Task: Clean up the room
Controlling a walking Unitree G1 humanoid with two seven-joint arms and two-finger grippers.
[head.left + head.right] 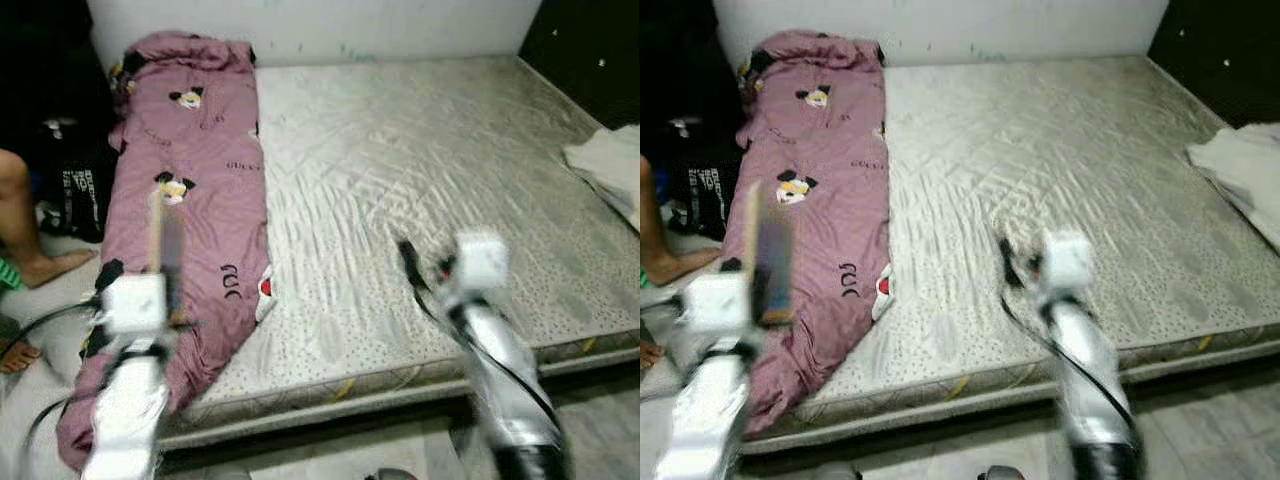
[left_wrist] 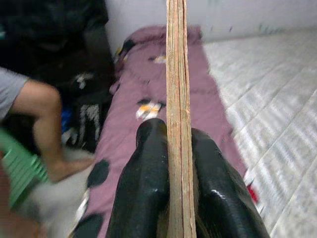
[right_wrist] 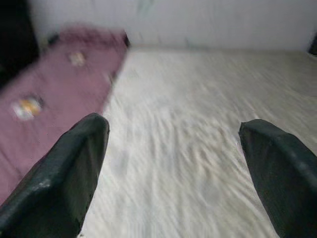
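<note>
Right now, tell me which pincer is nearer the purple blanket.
Left. The left pincer, shut on a thin flat board, is over the purple blanket; the right pincer is open over the bare mattress beside it.

Mattress (image 1: 430, 190) centre bare, wide free room there. Pink blanket (image 1: 195, 190) occupies left strip of bed. Person's leg (image 1: 30, 240) beside left edge. White cloth (image 1: 610, 165) at right edge.

Both arms smeared by motion blur in the eye views, the right tool (image 1: 405, 255) a dark streak with finger spacing unreadable there. Flat thin object (image 2: 177, 114) clamped in the left tool (image 2: 174, 163) seen edge-on, cut by the frame's top and bottom, kind untellable. Person's leg (image 1: 25, 235) cropped at the edge; white cloth (image 1: 1240, 165) likewise cut off.
</note>
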